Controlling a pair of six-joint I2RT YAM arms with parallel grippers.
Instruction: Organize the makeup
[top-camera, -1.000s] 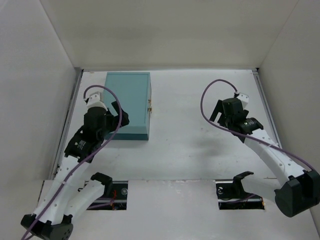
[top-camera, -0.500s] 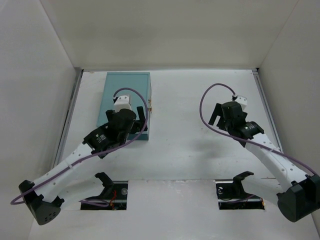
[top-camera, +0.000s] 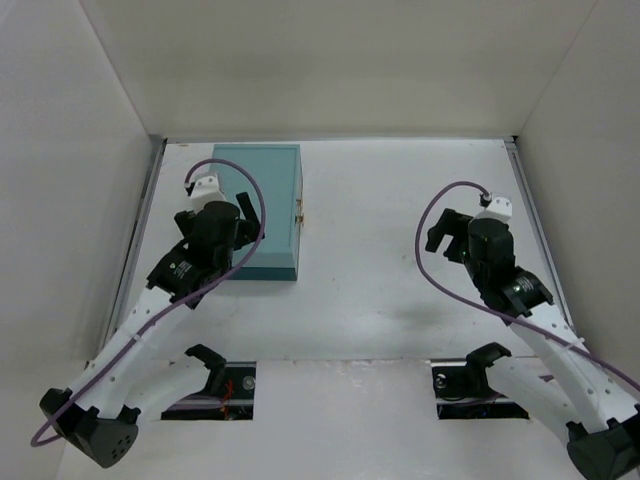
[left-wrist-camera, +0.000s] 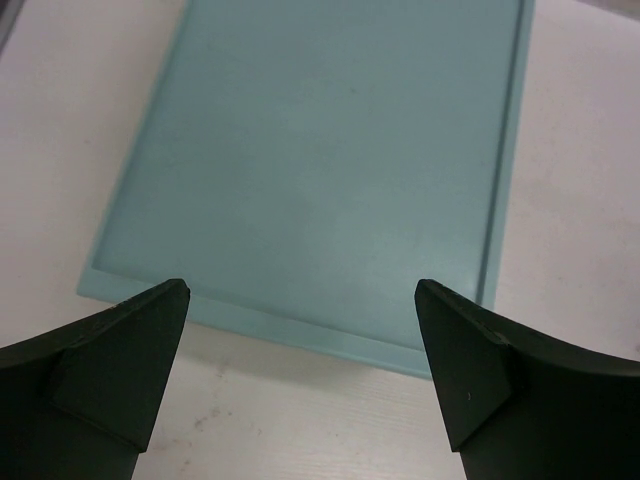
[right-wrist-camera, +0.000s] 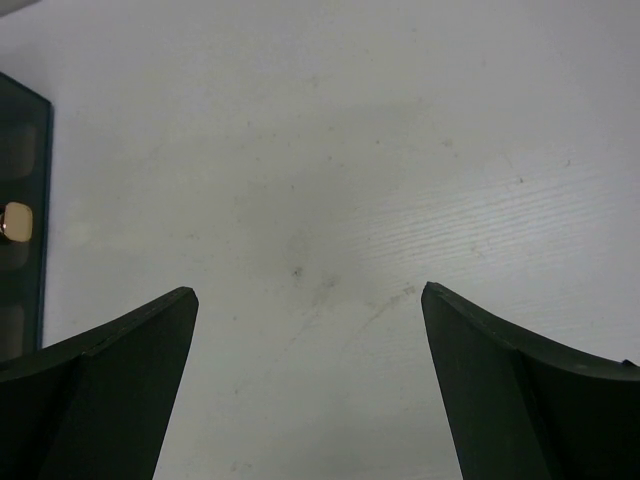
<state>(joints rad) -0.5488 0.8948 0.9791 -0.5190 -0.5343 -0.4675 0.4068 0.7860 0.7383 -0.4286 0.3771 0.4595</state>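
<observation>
Teal box (top-camera: 275, 180) sits shut at the far left of the white table (top-camera: 400, 200), its small brass clasp (right-wrist-camera: 17, 221) facing the middle. None of the makeup shows in any view; whether the pencils, tube, bottle, pot and sponge are inside the box or somewhere out of frame cannot be told.

What has changed is the arms' placing. Half a second ago the left arm was swung across the near right part of the lid. Now it has swung back and hangs over the lid's left side, further up the box than a second ago. The left gripper (left-wrist-camera: 300, 295) looks straight down on the flat lid, its jaws spread wide and holding nothing. The right arm has drawn a little toward the near right. The right gripper (right-wrist-camera: 308, 292) hangs over bare table, well apart from the box, with its jaws spread just as wide and empty, and the clasp at the left edge of its view.

Nothing on the table has moved, so the sorting itself looks not yet begun. The likely first need is to open the box at the clasp side.
</observation>
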